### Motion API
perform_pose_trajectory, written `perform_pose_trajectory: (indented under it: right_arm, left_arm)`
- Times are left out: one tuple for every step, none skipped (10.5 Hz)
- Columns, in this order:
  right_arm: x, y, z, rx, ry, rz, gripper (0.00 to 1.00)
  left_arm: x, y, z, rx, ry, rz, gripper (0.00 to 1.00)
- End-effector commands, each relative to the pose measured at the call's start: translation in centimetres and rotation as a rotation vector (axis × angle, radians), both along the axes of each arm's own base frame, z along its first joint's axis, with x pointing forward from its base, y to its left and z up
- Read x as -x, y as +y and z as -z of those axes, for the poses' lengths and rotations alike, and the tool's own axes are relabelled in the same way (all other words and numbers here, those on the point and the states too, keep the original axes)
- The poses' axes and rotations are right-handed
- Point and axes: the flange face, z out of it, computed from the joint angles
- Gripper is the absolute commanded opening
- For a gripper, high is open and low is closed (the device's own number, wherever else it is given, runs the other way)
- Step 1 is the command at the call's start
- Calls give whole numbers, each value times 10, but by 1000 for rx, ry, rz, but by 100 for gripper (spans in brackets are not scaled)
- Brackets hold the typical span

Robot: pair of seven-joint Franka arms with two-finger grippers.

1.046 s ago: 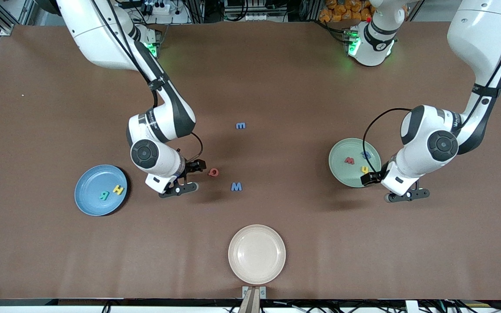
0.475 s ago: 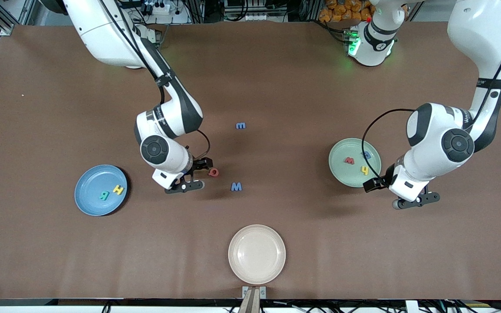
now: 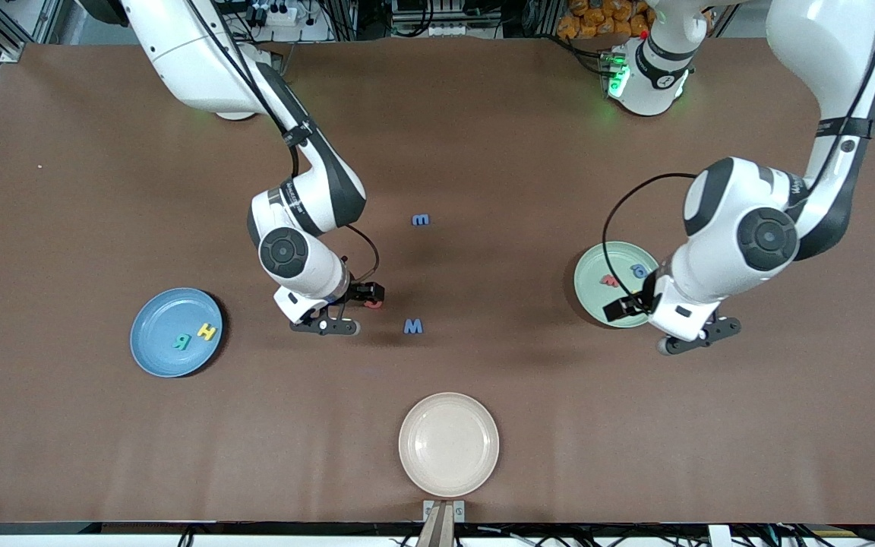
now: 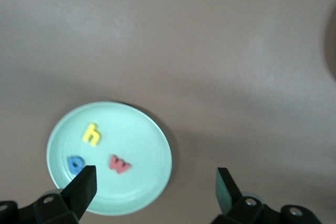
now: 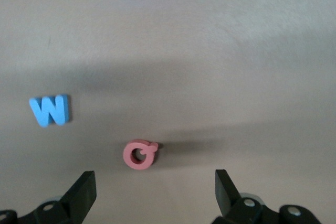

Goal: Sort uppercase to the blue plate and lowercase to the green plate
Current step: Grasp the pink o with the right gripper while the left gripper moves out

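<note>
The red Q (image 5: pixel 139 155) lies flat on the brown table (image 3: pixel 483 137), near the middle, and its small tail points away from the blue W (image 5: pixel 50 110) in the right wrist view; it is almost round, so it has no clear long axis. In the front view the right gripper (image 3: pixel 348 310) hangs just over this Q and hides most of it, while the right wrist view shows the whole letter between the two fingers, which stand wide apart and touch nothing. The blue W (image 3: pixel 412 326) lies near the Q, a little closer to the front camera and toward the left arm's end. The small blue m (image 3: pixel 421 219) lies well apart, farther from the camera.

The blue plate (image 3: pixel 156 357), toward the right arm's end, carries the yellow H (image 3: pixel 206 331) and the teal R (image 3: pixel 182 341), side by side.

The green plate (image 3: pixel 589 282) is toward the left arm's end. The left gripper (image 3: pixel 654 323) hangs over its edge with fingers apart and empty. The front view shows only the red w (image 3: pixel 609 280) and blue a (image 3: pixel 639 270); the left wrist view shows also the yellow h (image 4: pixel 92 134).

A cream plate (image 3: pixel 449 444) lies nearest to the camera.
</note>
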Motion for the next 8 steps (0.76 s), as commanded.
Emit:
perform_pose_trajectory:
  right_arm:
    - [-10,-4,0,8,12,192,100]
    - [-7,0,4,16,20,227,100]
    - [-3,5,10,28,31,280,100]
    - [0,9,14,54,27,321,100]
    - [0,9,18,84,17,364,100]
    - [-4,10,20,76,-6,428,100]
    - [-1,17,27,70,-18,474,100]
    - [8,31,36,81,-14,485,100]
  left_arm:
    - [22,-33,-10,21,42,-118,100]
    - [28,-48,-8,35,64,-174,100]
    - [31,-54,1,31,90,-238,100]
    - [42,-68,14,17,114,-271,100]
    - [50,-81,21,19,125,-305,100]
    - [59,-91,29,52,157,-364,100]
    - [65,-101,37,81,188,-409,100]
    - [65,-103,49,90,231,-479,100]
